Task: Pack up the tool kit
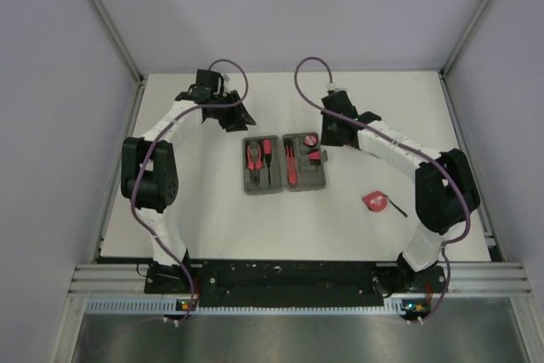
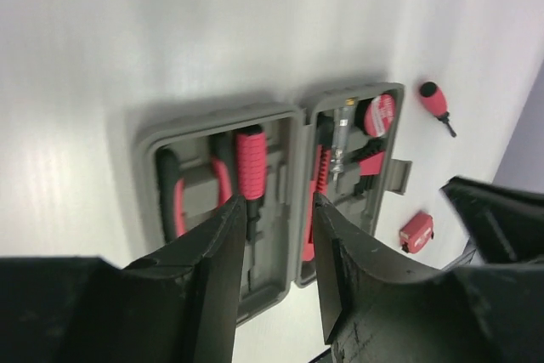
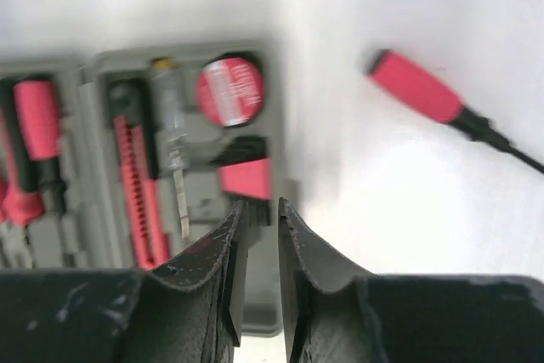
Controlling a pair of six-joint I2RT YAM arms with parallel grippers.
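Case [image 1: 286, 163] open, long axis side-to-side; left end effector [image 2: 277, 201] and right end effector [image 3: 262, 206] slightly parted

Light is even and diffuse, from above. The table [image 1: 255, 231] reads bright white, washed out toward the far left in my left wrist view. A soft shadow rims the case [image 2: 204, 118]. My right wrist view is blurred: case and loose screwdriver [image 3: 416, 88] smeared. My near fingers [image 2: 212, 274] are dark and unfocused.

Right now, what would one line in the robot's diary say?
case: grey plastic clamshell case open on white table | loose: red-handled black-shaft screwdriver outside case | left fingers: apart, empty | right fingers: slightly apart, empty
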